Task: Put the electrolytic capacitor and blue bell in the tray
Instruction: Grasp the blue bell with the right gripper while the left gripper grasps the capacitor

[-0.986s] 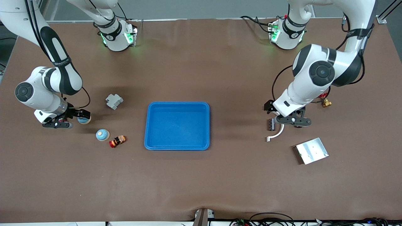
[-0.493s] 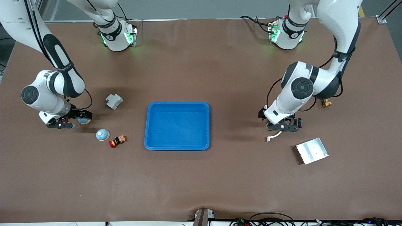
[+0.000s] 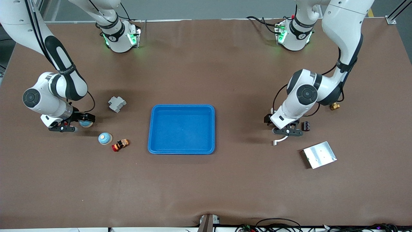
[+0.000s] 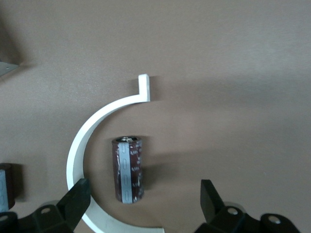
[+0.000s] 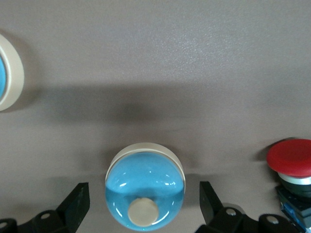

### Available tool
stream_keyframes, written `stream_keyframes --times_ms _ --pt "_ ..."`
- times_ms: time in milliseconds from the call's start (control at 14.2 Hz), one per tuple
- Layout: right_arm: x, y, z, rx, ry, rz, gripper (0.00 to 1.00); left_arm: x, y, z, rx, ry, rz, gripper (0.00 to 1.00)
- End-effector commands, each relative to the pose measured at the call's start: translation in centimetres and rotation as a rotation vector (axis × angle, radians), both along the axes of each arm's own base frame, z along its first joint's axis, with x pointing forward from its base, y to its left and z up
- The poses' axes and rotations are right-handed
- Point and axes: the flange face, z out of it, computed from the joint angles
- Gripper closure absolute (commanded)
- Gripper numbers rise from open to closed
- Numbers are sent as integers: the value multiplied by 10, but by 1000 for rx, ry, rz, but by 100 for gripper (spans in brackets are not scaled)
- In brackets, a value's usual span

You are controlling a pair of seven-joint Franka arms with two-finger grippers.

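Capacitor [image 4: 129, 169] and blue bell [image 5: 145, 185] both lie on the brown surface [image 3: 206, 180], neither yet in the tray [image 3: 181, 151], which sits empty at the middle.

The capacitor is a dark maroon cylinder with a grey stripe, lying on its side inside the curve of a white plastic arc [image 4: 90, 141] toward the left arm's end. The left gripper [image 4: 145, 204] hangs low over it with its jaws apart, one on each side, likely lined up so they can close across the round body. A second, similar dark cylinder [image 3: 306, 126] lies just beside it.

The bell is a glossy blue dome on a cream base with a cream knob, near the edge at the right arm's end. The right gripper [image 5: 144, 204] straddles it, jaws apart, not yet gripping. The smooth dome may slip when pinched.

A second bell [image 3: 105, 138], a red push button [image 5: 292, 160], a grey block [image 3: 116, 103] and a silver plate [image 3: 320, 155] lie nearby.
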Motion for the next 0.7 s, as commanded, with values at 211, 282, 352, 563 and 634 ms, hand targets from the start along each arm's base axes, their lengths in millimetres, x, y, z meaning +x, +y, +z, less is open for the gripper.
stream_keyframes --times_ms 211,282,352,563,634 --pt "-1 -3 -3 3 5 -6 40 -6 6 -15 1 -24 -2 0" --pt "1 -3 -1 3 4 -3 51 -9 6 -19 -3 -26 -3 0" --pt "2 -1 3 2 1 1 62 -13 7 -22 -4 -24 -5 0" --pt "20 1 33 12 55 8 75 -19 7 -28 -5 -26 -11 0" --pt "27 5 45 18 79 9 76 -19 7 -30 -7 -25 -11 0"
